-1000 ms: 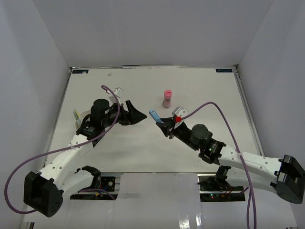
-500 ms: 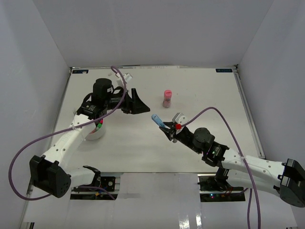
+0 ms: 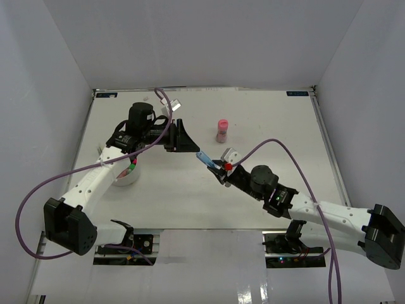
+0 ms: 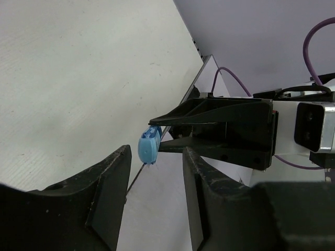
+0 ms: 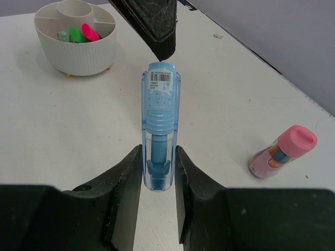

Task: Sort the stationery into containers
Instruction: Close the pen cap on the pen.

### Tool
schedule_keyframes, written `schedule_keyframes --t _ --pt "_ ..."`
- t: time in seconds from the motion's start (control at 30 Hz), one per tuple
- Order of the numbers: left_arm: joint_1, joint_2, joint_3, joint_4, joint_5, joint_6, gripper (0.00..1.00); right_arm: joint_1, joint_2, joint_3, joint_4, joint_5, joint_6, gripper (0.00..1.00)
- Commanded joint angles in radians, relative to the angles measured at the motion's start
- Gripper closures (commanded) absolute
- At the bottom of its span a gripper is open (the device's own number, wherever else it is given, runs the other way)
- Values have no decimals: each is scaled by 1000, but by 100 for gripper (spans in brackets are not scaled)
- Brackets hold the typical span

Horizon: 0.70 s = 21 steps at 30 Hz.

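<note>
Bench (image 3: pixel 190 196): white, walled in pale grey; ribbed white cup (image 5: pixel 73 57) at its left.
Right jaws: clamped on the blue pen (image 5: pixel 159 115), aloft mid-bench.
Left jaws: half spread astride the pen's free end, not gripping.
Risk: if the right jaws release before the left bite, the pen drops; a skewed pinch could flick it.

We're looking at two matching arms, the left arm (image 3: pixel 95 182) and the right arm (image 3: pixel 332 216), both built of smooth white links joined by round black motor housings (image 3: pixel 259 178), each with a chunky black block (image 3: pixel 382 237) at the base end. We see a purple cable (image 3: pixel 273 140) trailing along each one, and the fingers (image 4: pixel 104 201) are matte black, wedge-shaped plastic.
</note>
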Motion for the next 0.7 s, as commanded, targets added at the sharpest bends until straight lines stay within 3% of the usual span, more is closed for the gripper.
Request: schedule_keyframes --t 0.0,0.67 --pt "-8 -22 10 -1 11 3 46 4 10 53 44 -10 -23 81" --pt "-60 1 -22 -6 -90 18 55 4 34 72 62 -10 -35 81"
